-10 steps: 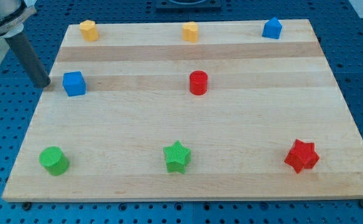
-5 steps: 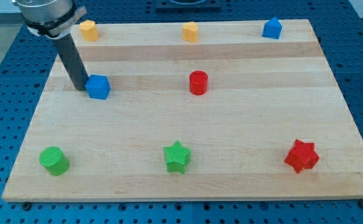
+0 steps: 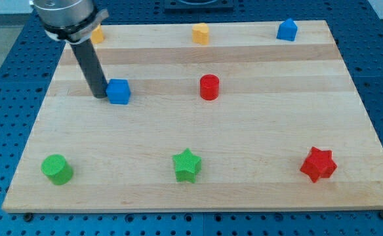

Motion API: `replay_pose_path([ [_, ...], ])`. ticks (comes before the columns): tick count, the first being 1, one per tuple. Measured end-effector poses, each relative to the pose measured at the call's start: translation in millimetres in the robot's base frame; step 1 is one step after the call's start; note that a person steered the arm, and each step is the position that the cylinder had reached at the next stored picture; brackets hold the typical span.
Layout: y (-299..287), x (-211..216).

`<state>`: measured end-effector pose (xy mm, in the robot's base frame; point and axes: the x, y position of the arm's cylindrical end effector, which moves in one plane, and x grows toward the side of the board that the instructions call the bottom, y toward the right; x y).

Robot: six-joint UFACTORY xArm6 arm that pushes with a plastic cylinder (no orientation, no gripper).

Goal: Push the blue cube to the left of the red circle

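Camera view is showing my tip pressing against the blue cube from the view's left; a bare rod, nothing to open. I am judging the push underway: red circle is sitting well apart rightward, requiring further rightward travel.

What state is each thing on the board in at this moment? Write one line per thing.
My tip: on the board, against the blue cube's left side.
Blue cube: flat, left of the red circle, a gap between them.
Red circle: upright, untouched.
Green cylinder: upright, alone.
Green star: flat, alone.
Red star: flat, alone.
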<state>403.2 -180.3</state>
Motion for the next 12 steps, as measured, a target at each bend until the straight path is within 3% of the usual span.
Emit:
replay_pose_path([
  [3,57,9],
  [10,109,-5],
  [12,109,19],
])
